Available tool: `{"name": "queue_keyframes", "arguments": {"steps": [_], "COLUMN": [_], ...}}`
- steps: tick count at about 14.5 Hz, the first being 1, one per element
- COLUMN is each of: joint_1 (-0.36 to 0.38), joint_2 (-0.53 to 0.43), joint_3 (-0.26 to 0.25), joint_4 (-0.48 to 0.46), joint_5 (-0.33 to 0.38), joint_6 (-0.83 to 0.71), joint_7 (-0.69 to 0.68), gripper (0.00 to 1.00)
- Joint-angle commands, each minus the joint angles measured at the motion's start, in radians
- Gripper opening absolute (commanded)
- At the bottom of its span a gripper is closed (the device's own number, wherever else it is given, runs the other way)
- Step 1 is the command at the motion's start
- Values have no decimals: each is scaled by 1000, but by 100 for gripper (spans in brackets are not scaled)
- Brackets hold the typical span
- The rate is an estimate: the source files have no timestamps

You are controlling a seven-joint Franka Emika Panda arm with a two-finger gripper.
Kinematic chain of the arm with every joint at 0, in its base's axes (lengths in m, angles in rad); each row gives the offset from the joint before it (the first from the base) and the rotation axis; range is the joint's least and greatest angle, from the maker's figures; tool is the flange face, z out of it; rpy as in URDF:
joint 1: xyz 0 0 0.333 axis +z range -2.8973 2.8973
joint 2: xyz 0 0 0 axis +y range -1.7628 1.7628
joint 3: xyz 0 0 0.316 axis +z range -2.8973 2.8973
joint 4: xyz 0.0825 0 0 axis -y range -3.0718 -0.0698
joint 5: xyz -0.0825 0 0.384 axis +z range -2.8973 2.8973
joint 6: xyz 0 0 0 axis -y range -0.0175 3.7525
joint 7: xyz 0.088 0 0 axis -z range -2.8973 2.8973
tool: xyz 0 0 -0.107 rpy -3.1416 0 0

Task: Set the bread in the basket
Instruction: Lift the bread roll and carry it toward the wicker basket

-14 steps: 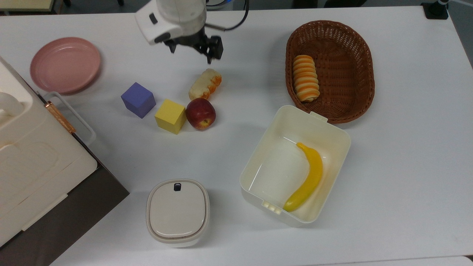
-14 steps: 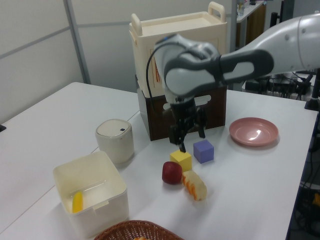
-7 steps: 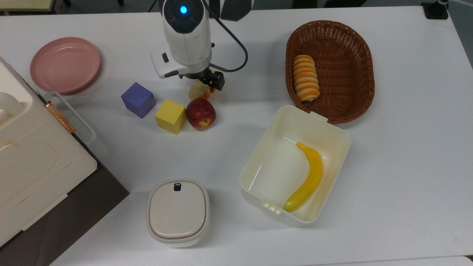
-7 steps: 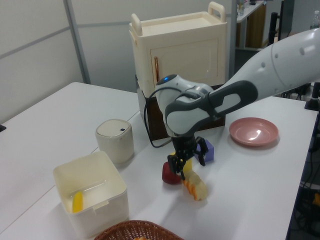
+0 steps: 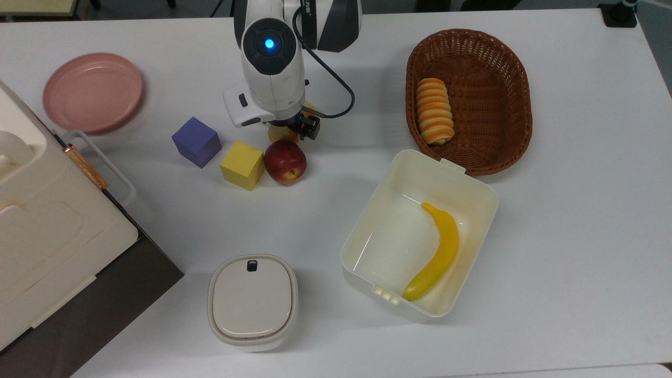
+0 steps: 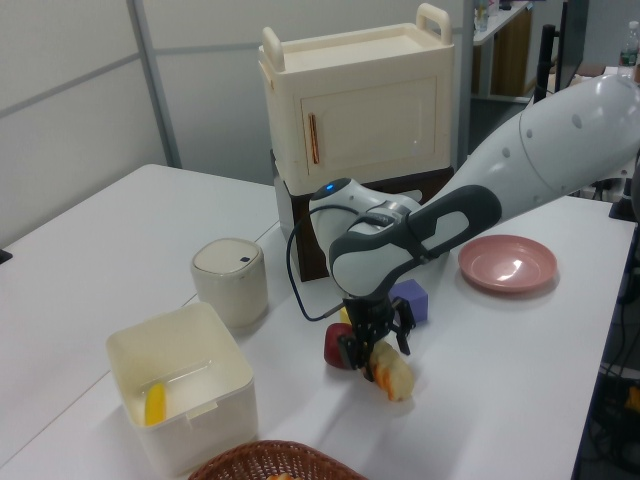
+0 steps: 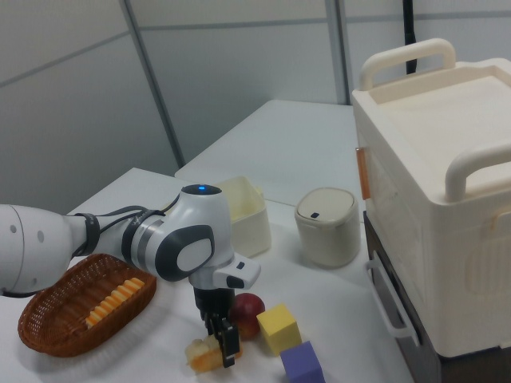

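The bread [image 5: 277, 135] lies on the white table just above a red apple [image 5: 285, 161] in the top view, mostly covered by my wrist. In the left view the bread [image 6: 396, 376] pokes out below my gripper [image 6: 375, 345], which is down over it with a finger on either side, open. In the right view, my gripper [image 7: 219, 339] stands over the bread [image 7: 201, 355]. The dark-brown wicker basket [image 5: 504, 105] sits at the top view's upper right, with a striped spiral roll [image 5: 434, 111] inside. The basket [image 7: 48, 335] is also at the right view's lower left.
A yellow cube [image 5: 241, 165] and a purple cube [image 5: 196, 142] stand left of the apple. A pink plate [image 5: 92, 92] is at the far left. A cream plastic box [image 5: 472, 184] holds a banana [image 5: 436, 252]. A lidded canister [image 5: 252, 302] and a cream cabinet [image 5: 52, 220] are nearer.
My gripper has dropped from above the table down onto the bread, so its fingers now straddle it. The bread and the other things have stayed where they were.
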Motion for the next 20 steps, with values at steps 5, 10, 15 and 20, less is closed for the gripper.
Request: {"name": "queue_keyframes", "arguments": {"steps": [5, 10, 15, 20], "joint_1": [10, 9, 12, 56], "joint_2": [-54, -118, -125, -122], "joint_3": [6, 99, 277, 426], "joint_4": [-11, 26, 90, 156], "joint_5": [2, 0, -27, -18], "joint_6": [-46, -132, -155, -155], "joint_7": [-27, -21, -24, -27], "gripper": [29, 30, 31, 36]}}
